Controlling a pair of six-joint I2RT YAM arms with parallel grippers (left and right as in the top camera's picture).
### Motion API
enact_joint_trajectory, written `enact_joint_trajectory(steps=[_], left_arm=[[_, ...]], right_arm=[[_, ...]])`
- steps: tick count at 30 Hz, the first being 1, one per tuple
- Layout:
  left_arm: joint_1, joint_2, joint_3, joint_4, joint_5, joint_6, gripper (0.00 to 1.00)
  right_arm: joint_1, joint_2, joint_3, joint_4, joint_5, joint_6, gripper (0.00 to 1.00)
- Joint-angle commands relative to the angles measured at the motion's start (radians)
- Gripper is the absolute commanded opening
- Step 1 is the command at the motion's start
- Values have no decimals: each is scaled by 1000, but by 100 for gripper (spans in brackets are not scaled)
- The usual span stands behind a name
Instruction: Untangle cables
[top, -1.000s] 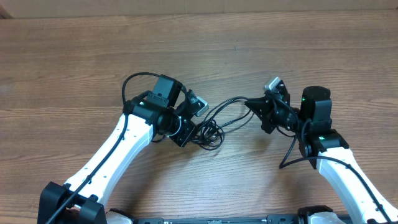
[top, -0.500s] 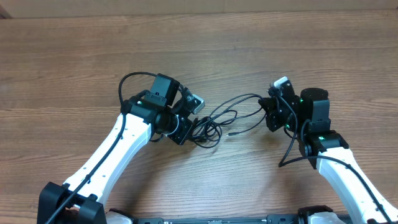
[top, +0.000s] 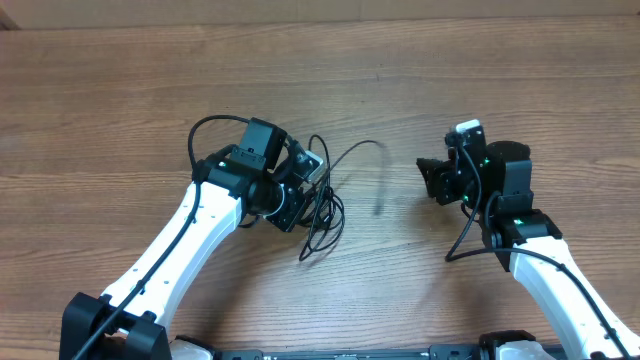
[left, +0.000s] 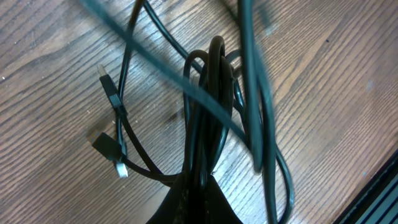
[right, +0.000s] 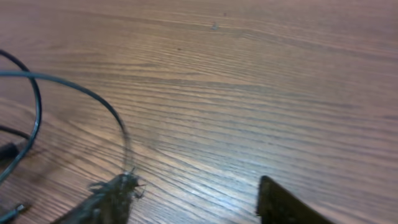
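Left of centre: L gripper clamped on cables; R gripper jaws apart, grips nothing.

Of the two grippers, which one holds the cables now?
The left gripper: it is shut on the bundle of cables, as its wrist view shows. The right gripper stands open, with nothing in the gap.

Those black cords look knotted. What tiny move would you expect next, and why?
Probably the right gripper, open and empty, should reach for the loose cord arcing toward it and pinch it. The left gripper is shut on the looped cables, so pulling that strand could draw it free.
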Motion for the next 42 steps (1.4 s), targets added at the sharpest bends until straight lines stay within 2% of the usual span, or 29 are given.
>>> enact_joint_trajectory(steps=[1, 2, 3, 11, 17, 20, 26, 32, 37, 40, 42], left_arm=[[6, 8, -4, 6, -4, -14, 4], [6, 8, -4, 6, -4, -14, 4], [6, 8, -4, 7, -3, -14, 4], [5, 8, -4, 12, 6, -13, 4], [6, 8, -4, 10, 212, 142, 4], [6, 8, -4, 5, 264, 187, 4], [6, 8, -3, 4, 270, 206, 4], [6, 8, 23, 9, 274, 249, 5], [6, 8, 46, 12, 364, 360, 4], [6, 8, 48, 11, 441, 426, 4], [6, 8, 48, 11, 503, 475, 4]], right_arm=[[-3, -18, 16, 3, -79, 35, 76], [-3, -18, 16, 3, -112, 35, 98], [-3, -18, 16, 3, -140, 35, 100], [-3, -18, 16, 5, -428, 35, 100], [-3, -18, 16, 2, -627, 35, 100], [-3, -18, 16, -2, -665, 35, 100], [-3, -18, 16, -51, -681, 35, 100], [-3, -18, 16, -140, -681, 35, 88], [-3, -18, 16, -175, -681, 37, 75], [-3, -18, 16, -156, -676, 114, 74], [-3, -18, 16, -133, -664, 214, 72]])
